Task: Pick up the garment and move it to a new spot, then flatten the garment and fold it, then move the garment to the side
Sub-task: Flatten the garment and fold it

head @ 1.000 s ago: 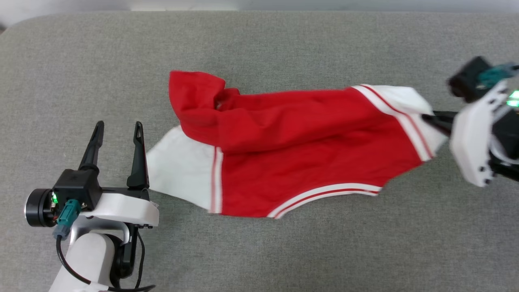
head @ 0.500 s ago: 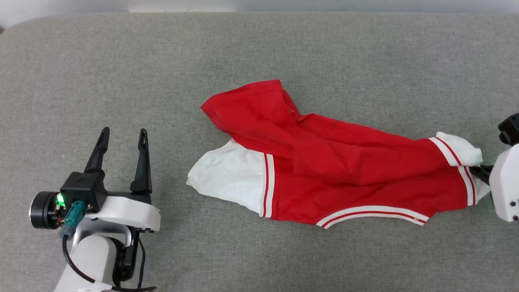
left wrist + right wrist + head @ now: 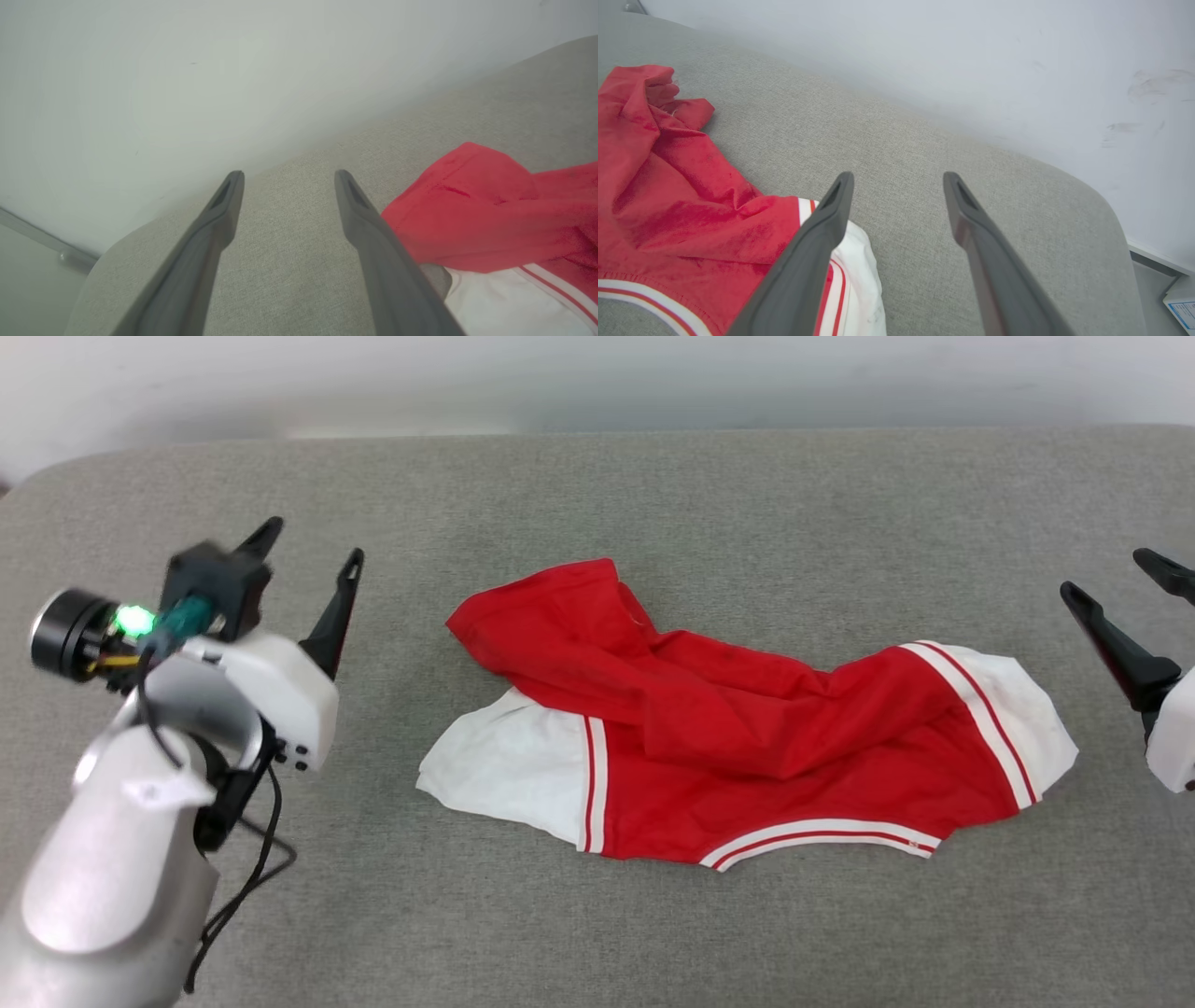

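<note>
The right gripper [image 3: 1103, 574], shut on the white sleeve [image 3: 1027, 714] 1 second ago, now stands wide open and empty just beside it, like the open, empty left gripper [image 3: 316, 541], leaving the red jersey [image 3: 738, 737] bunched on the grey cushion [image 3: 653, 495], moved and probably ready for flattening.

On my head feed the garment [image 3: 747, 747] is bright red in the body, with white sleeves at its 9 and 3 o'clock ends. Red-and-white striped trim marks where each sleeve meets the red, and the same stripes run along its 6 o'clock edge. The worktop [image 3: 653, 495] is a flecked mid-grey weave and the wall [image 3: 597, 373] is off-white. I see black fingers on the left tool [image 3: 313, 543] and right tool [image 3: 1106, 572], white casings behind them, and a green light [image 3: 133, 619] beside a teal plug [image 3: 187, 614] on the left.
</note>
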`<state>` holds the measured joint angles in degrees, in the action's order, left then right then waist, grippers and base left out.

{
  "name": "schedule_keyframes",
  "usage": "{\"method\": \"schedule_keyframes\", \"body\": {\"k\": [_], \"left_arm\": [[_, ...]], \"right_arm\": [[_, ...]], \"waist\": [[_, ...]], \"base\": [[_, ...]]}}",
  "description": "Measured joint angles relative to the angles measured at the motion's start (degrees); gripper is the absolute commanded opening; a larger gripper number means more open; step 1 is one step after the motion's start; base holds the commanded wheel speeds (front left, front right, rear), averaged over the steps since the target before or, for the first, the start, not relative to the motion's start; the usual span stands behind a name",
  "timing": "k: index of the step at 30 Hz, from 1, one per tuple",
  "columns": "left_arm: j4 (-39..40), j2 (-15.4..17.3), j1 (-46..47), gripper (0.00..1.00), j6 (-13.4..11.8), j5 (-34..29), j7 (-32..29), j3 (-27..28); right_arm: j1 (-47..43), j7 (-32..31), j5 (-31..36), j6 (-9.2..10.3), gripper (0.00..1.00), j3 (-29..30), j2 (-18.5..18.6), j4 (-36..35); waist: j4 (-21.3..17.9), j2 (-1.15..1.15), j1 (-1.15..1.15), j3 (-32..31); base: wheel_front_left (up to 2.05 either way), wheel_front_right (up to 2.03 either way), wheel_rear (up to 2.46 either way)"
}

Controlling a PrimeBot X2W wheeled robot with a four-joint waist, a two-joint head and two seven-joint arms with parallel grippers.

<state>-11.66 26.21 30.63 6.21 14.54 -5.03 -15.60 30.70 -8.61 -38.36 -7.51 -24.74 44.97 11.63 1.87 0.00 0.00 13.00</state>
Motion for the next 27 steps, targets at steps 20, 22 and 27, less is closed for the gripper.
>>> {"method": "schedule_keyframes", "body": {"k": [20, 22, 27], "left_arm": [[5.93, 14.48, 16.07, 1.00, 1.19, 30.03, -44.01, -30.04], [4.97, 14.78, 16.93, 1.00, 1.19, 31.73, -45.54, -32.00], [2.07, 15.41, 17.45, 1.00, 1.19, 34.54, -48.52, -37.54]], "right_arm": [[-12.01, -11.33, 10.28, 0.00, 1.00, 13.08, -9.12, -16.40], [-12.02, -11.06, 10.76, 0.00, 1.00, 13.35, -9.59, -16.85], [-11.97, -10.14, 11.74, 0.00, 1.00, 13.47, -11.02, -17.49]], "waist": [[-3.52, 0.00, 0.00, 3.73], [-3.88, 0.00, 0.00, 4.37], [-4.94, 0.00, 0.00, 5.69]], "base": [[0.00, 0.00, 0.00], [0.00, 0.00, 0.00], [0.00, 0.00, 0.00]]}}
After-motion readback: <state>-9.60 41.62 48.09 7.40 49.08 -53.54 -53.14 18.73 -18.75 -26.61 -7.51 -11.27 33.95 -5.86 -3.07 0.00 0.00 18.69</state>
